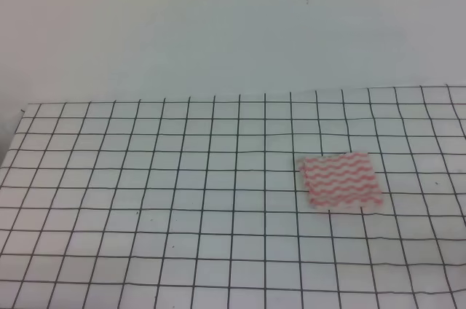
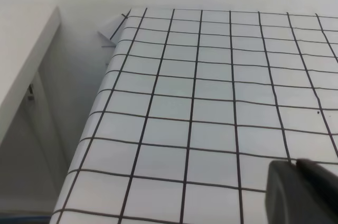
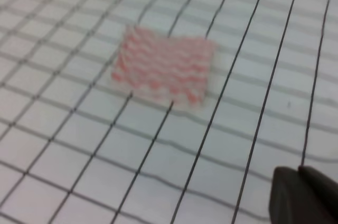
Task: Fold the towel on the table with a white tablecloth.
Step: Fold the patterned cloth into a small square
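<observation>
The towel point(image 1: 341, 181), a small rectangle with pink-red and white wavy stripes, lies flat on the white tablecloth point(image 1: 145, 178) right of the middle, covering between two and three grid squares each way. In the right wrist view the towel point(image 3: 163, 65) is blurred and lies up and left of my right gripper point(image 3: 299, 170). Only that gripper's dark tips show, pressed together with nothing between them. My left gripper point(image 2: 297, 163) shows the same way over bare tablecloth point(image 2: 211, 76) near the table's left edge, far from the towel. Neither gripper appears in the exterior high view.
A plain white wall point(image 1: 218, 25) rises behind the table. In the left wrist view the tablecloth drops over the table's left edge point(image 2: 79, 166), with a white panel point(image 2: 21, 65) beyond a gap. The cloth corner point(image 2: 113, 31) sticks out at the far left.
</observation>
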Robot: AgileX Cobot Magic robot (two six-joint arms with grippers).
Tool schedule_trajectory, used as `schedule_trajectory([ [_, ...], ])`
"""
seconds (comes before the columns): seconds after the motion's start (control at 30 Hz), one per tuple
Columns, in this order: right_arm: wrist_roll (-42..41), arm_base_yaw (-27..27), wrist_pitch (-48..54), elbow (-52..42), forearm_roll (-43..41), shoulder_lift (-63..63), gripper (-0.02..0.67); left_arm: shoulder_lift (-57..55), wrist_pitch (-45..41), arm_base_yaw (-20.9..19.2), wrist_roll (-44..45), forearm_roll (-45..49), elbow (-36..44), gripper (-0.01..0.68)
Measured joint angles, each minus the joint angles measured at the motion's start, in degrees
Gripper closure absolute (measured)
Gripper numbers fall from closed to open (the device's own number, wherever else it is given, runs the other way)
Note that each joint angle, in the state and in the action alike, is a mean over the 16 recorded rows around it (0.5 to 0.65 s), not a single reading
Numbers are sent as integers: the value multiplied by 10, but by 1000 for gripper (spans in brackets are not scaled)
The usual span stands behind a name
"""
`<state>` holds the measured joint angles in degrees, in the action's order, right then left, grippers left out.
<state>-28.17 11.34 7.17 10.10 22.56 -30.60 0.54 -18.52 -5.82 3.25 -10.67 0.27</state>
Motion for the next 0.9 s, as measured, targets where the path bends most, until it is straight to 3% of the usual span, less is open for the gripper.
schedule_trajectory([
  [0.4, -20, -91, 22, -14, 0, 236, 649, 0, 0, 0, 0, 0, 0, 675],
  [0.63, -17, -131, 37, -35, -3, 307, 650, 0, 0, 0, -1, 0, 0, 675],
  [0.9, 119, -137, 29, -77, -110, 319, 652, 0, 0, 0, -1, 1, 0, 675],
])
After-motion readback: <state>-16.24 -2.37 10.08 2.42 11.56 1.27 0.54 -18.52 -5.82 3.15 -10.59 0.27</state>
